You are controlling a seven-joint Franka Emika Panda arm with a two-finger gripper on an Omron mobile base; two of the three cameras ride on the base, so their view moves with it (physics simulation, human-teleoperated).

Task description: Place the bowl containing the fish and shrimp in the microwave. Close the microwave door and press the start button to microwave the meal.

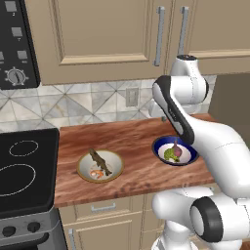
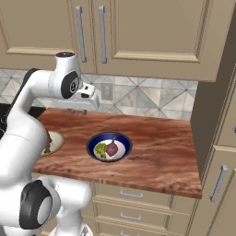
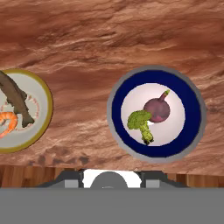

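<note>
1. The gripper (image 2: 78, 110) hangs above the front edge of the wooden counter (image 1: 136, 139), pointing down; it holds and touches nothing, and how wide its jaws stand I cannot tell.
2. Left to right on the counter: the stove (image 1: 24, 171) beside its left edge, then the bowl (image 1: 100, 166) with the fish (image 1: 99, 160) and the shrimp (image 1: 96, 173) inside it, then the blue bowl (image 1: 175, 151) holding green and purple food.
3. Open wood lies between the two bowls and to the right of the blue bowl, up to the tall cabinet side.
4. Both bowls sit near the counter's front edge.
5. The arm rises from the base, bends at the elbow, and its hand looks straight down.
</note>
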